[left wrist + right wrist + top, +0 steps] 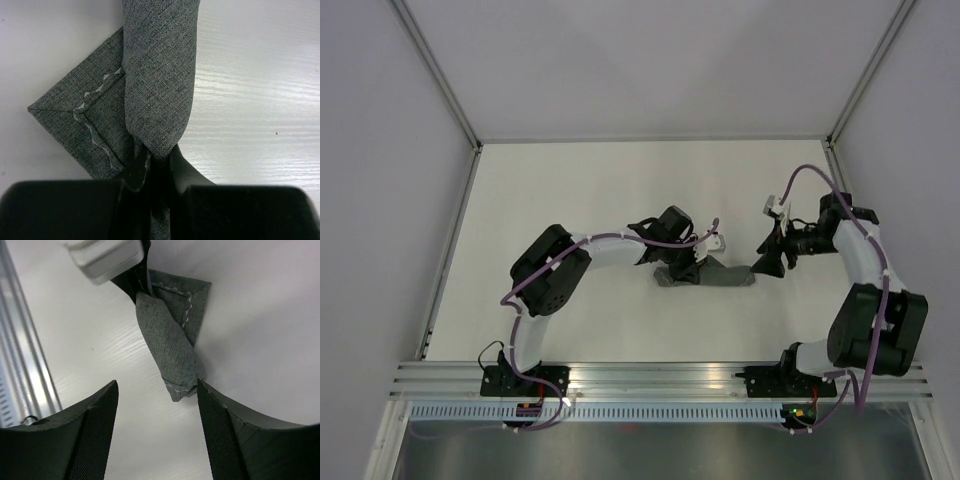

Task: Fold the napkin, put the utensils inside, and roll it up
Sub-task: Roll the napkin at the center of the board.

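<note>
The dark grey napkin lies rolled into a short tube in the middle of the white table, with a flat triangular corner still sticking out from its far side. My left gripper is shut on the left end of the roll. My right gripper is open just beyond the roll's right end, with that end near its right finger. No utensils show; whether they lie inside the roll I cannot tell.
A white table enclosed by pale walls with metal corner posts. An aluminium rail runs along the near edge, where both arm bases are bolted. It also shows in the right wrist view.
</note>
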Available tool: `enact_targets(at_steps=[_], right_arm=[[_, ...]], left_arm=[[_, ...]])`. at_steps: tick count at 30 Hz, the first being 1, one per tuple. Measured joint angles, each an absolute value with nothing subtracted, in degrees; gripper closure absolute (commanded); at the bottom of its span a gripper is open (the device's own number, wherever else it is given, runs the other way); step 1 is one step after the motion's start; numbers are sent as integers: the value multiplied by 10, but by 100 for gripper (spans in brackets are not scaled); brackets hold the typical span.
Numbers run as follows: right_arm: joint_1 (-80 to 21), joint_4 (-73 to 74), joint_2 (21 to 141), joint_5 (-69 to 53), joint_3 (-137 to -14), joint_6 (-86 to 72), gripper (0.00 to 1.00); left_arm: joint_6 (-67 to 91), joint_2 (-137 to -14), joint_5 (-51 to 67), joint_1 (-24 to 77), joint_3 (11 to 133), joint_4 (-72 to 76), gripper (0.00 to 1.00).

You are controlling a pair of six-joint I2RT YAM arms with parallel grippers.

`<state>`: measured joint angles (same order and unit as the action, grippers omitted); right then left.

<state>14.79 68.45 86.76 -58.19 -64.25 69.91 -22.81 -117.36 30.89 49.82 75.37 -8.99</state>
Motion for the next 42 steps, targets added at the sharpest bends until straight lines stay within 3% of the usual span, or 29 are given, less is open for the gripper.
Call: enact_targets(at_steps=[4, 11, 18, 28, 32, 36, 42], right_arm=[[90, 522, 732, -525, -500, 629, 28], [-62, 291, 628, -391, -352, 542, 27], [-182, 145, 628, -268, -296, 519, 28], [-295, 68, 665, -161, -271, 507, 29], [-308, 56, 682, -144, -271, 505, 34], [-313, 53, 698, -138, -271, 500, 50], [-314, 56, 703, -140, -271, 490, 58]], left_arm=[[-213, -1192, 347, 484, 780, -116, 98], [-187, -1222, 402, 463, 821, -156, 97], [-168, -1249, 443, 451, 857, -197, 96], [-155, -1275, 478, 448, 895, -250, 93], [-153, -1279, 484, 447, 902, -264, 85], [-151, -1281, 486, 447, 904, -279, 73], [-144, -1288, 495, 443, 912, -289, 59]])
